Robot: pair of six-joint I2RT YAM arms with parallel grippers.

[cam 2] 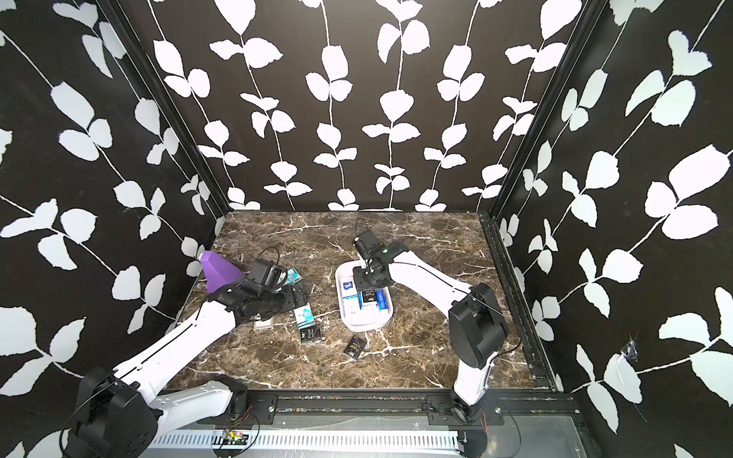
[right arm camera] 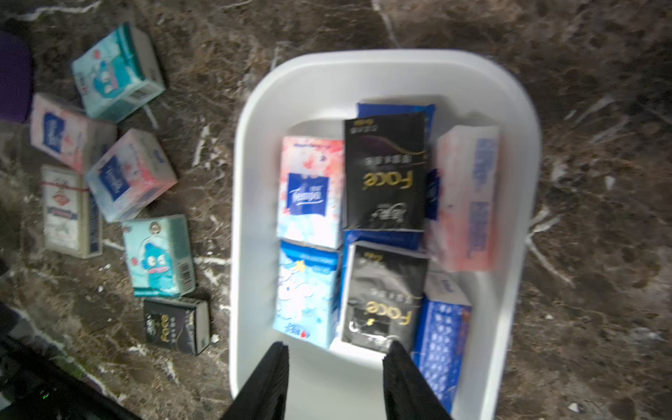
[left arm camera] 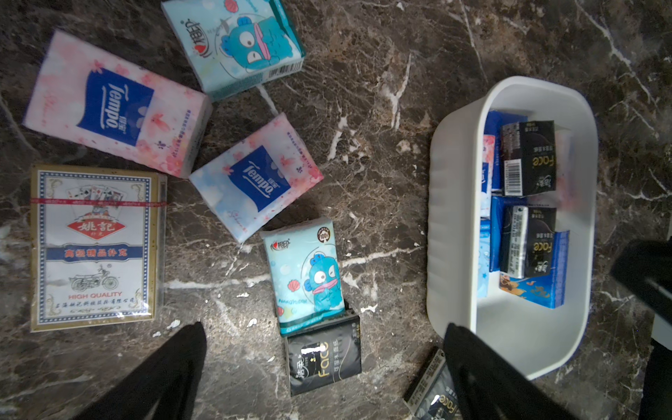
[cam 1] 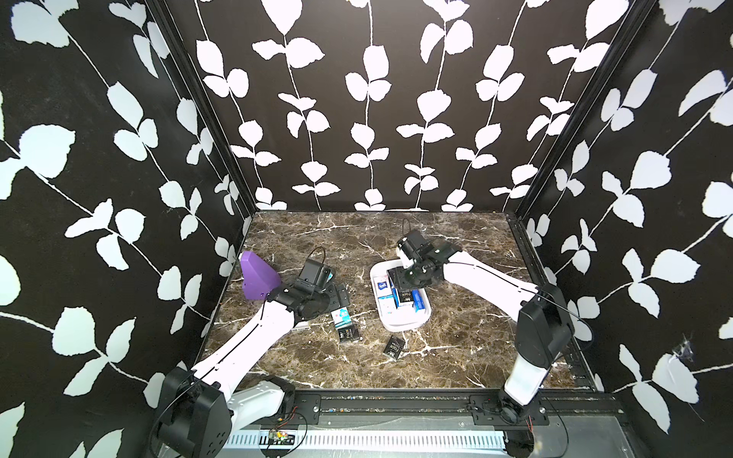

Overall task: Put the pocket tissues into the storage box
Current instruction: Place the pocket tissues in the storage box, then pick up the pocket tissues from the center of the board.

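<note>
Right gripper (right arm camera: pixel 338 345) hangs half-open and empty over the box (right arm camera: pixel 382 60), where several packs (right arm camera: pixel 385 171) already lie. Left gripper (left arm camera: pixel 324 325), spread wide and empty, hovers above loose packs (left arm camera: pixel 254 182) on the marble (left arm camera: pixel 382 109). Light, soft and film-slick, each looks best pinched across its narrow sides.

brown marble tabletop (left arm camera: pixel 382 127) with white storage box (left arm camera: pixel 447 218), loose pocket tissues (left arm camera: pixel 116 105), card deck (left arm camera: pixel 94 247), purple wedge (cam 1: pixel 256 277)
</note>
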